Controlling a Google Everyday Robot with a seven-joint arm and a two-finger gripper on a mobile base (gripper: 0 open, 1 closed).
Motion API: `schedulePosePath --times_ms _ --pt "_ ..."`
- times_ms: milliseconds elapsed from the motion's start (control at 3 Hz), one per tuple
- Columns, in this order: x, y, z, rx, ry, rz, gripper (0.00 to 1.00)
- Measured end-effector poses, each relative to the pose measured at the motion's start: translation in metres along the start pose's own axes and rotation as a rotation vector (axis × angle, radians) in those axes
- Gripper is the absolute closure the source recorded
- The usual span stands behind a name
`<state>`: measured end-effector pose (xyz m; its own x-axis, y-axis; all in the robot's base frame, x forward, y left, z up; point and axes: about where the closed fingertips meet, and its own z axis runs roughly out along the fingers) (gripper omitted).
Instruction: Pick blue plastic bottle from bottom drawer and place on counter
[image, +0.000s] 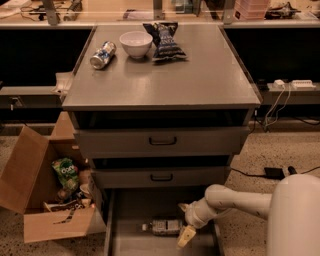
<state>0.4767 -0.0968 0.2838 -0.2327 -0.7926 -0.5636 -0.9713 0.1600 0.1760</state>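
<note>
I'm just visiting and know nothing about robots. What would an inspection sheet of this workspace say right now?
Surface: counter, grey and smooth; the bottle is not on it.
Job's things: bottom drawer pulled open; blue plastic bottle lies on its side inside.
Clutter: can on its side, white bowl and snack bag at the counter's back; open cardboard box of rubbish on the floor.
Claw: claw down in the drawer, just right of the bottle; contact unclear.
Cables: power strip with white leads hanging at right; black adapter and cord on the floor.
Surroundings: two handled drawers above; speckled floor.
</note>
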Motion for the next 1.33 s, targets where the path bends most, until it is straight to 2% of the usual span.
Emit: schedulePosePath --times_ms 667,1000,1333 --pt "0.014 -0.032 0.061 0.013 0.027 0.040 0.00" --pt "0.021 -0.041 0.092 -0.002 0.055 0.068 0.00" --pt "0.021 -0.040 0.108 -0.020 0.078 0.079 0.00"
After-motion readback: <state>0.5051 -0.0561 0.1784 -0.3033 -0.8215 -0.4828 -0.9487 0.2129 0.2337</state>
